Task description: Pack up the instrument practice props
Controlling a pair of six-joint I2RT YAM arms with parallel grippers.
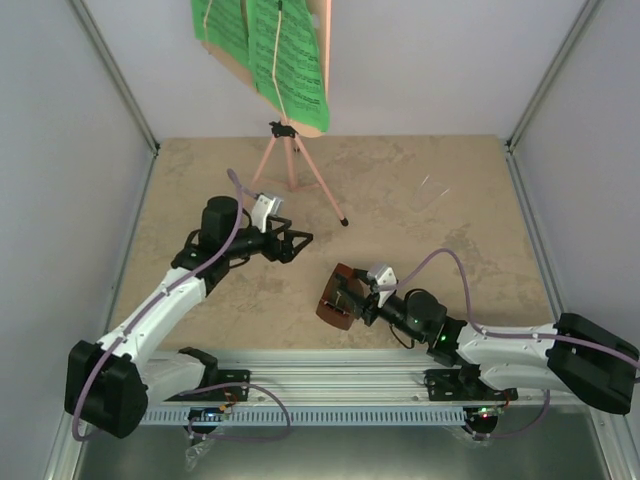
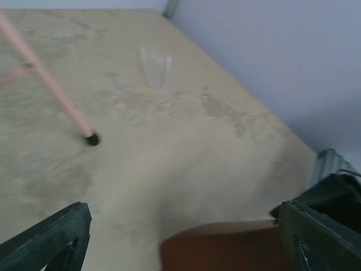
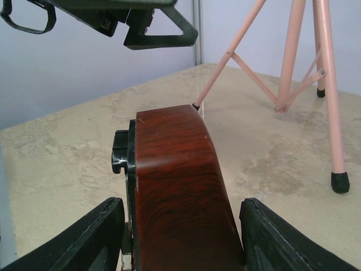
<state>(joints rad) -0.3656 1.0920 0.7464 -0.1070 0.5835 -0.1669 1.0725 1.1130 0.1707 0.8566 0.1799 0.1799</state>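
The pink music stand (image 1: 290,160) stands at the back centre on its tripod legs, with the green sheet-music pages (image 1: 285,50) on its desk. The brown wooden metronome (image 1: 335,302) is on the table near the front. In the right wrist view the metronome (image 3: 175,192) sits between the fingers of my right gripper (image 3: 180,203), which is closed on it from each side. My left gripper (image 1: 298,241) is open and empty, just left of and behind the metronome. In the left wrist view the metronome (image 2: 225,248) is low between its fingers, and a stand leg (image 2: 56,93) is at the left.
A clear plastic thing (image 1: 432,193) lies at the back right, also in the left wrist view (image 2: 155,68). Grey walls enclose the table (image 1: 450,250) on three sides. A metal rail (image 1: 330,365) runs along the front edge. A stand foot (image 3: 339,182) is at right.
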